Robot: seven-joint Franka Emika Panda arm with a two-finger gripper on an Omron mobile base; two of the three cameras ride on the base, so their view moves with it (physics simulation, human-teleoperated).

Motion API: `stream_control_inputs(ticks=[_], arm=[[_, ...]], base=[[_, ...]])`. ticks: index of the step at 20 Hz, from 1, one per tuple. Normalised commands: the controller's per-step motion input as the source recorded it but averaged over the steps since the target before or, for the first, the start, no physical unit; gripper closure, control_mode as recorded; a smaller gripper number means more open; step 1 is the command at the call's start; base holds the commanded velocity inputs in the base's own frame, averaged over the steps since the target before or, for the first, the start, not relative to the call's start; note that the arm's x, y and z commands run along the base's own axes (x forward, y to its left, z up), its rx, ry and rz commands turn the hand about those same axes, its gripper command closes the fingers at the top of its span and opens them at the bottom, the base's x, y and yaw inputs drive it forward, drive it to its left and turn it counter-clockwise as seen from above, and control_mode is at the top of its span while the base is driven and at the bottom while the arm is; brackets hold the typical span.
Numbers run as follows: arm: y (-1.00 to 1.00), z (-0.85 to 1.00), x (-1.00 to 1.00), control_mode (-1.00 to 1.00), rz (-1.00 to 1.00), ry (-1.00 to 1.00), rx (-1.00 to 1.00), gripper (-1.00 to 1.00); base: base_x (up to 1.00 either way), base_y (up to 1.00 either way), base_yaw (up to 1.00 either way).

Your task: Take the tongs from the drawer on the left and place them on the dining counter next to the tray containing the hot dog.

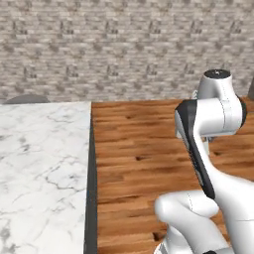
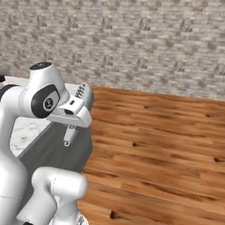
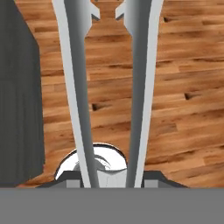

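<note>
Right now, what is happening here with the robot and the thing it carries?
The white arm is carrying the tongs in its end effector; the two long silvery arms run away from the hand camera, over the wooden floor. In the left base view, the white marble dining counter lies to the left of the arm. The tongs are not yet set down on it, and the pictures do not tell where the tray and hot dog are.

Even flat light, soft low-resolution render
</note>
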Motion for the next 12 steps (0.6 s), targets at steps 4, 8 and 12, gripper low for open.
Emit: stream_control_inputs(ticks=[4,8,12], arm=[[0.0,0.0,0.0,1.0,0.0,0.0,0.0,1.0],[0.0,0.0,0.0,1.0,0.0,0.0,0.0,1.0],[0.0,0.0,0.0,1.0,0.0,0.0,0.0,1.0]], base=[[1.0,-0.84,0.28],[0.94,-0.9,0.17],[0.82,-0.58,0.02]])
